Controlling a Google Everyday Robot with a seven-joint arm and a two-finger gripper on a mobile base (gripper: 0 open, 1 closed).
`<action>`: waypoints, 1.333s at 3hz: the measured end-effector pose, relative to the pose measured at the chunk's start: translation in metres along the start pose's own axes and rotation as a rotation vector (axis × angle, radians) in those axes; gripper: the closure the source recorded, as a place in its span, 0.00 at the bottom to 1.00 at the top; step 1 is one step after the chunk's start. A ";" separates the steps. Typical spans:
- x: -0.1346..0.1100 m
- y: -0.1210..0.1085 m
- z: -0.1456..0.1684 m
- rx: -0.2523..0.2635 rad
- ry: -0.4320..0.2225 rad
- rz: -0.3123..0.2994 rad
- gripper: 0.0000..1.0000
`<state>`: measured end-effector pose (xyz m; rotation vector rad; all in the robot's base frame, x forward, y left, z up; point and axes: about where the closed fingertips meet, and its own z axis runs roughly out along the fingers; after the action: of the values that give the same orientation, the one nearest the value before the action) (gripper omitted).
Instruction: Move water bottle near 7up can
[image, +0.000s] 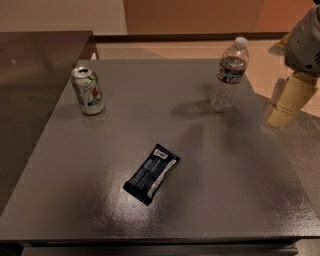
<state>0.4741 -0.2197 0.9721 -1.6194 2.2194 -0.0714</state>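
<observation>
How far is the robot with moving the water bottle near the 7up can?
Nothing looks done yet: the water bottle stands upright on the far right of the table, well apart from the 7up can at the far left. In hand: the gripper hangs right of the bottle, not touching it. Left: grasp the bottle, carry it across, set it beside the can.

One water bottle (228, 75), one 7up can (88, 91), one snack wrapper (151, 173), one gripper (286, 103) at right edge

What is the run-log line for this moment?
gripper: right edge, apart from water bottle | water bottle: upright, back right | 7up can: upright, back left | snack wrapper: flat, centre | task: not yet done
</observation>
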 end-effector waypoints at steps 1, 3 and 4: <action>-0.004 -0.032 0.020 0.007 -0.054 0.055 0.00; -0.006 -0.085 0.044 0.036 -0.133 0.156 0.00; -0.009 -0.101 0.051 0.039 -0.174 0.197 0.00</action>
<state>0.5852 -0.2356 0.9545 -1.3257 2.2145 0.0767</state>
